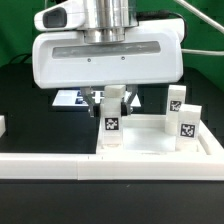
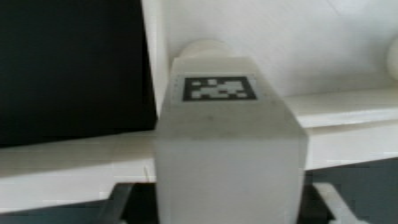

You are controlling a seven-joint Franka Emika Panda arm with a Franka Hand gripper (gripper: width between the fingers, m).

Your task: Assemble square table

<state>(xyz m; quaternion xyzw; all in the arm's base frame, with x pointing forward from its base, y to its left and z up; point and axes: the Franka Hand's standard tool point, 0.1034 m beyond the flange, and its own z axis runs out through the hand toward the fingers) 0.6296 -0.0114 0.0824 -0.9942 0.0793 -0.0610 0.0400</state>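
The square table slab [image 1: 150, 143] is a white plate with a raised rim, lying flat right of centre. My gripper [image 1: 110, 103] is shut on a white leg post [image 1: 112, 128] with a tag on its face. It holds the post upright at the slab's corner nearest the exterior view's left. I cannot tell whether the post touches the slab. In the wrist view the leg post [image 2: 228, 140] fills the middle, between my dark fingers [image 2: 135, 202], with the slab's rim [image 2: 347, 112] behind it. Two more tagged leg posts [image 1: 187, 121] [image 1: 176, 98] stand upright at the slab's right side.
A long white rail [image 1: 60, 170] runs across the front of the slab and turns back along the exterior view's right [image 1: 214, 150]. The marker board [image 1: 70, 98] lies on the black table behind my hand. A small white part [image 1: 2, 125] shows at the left edge.
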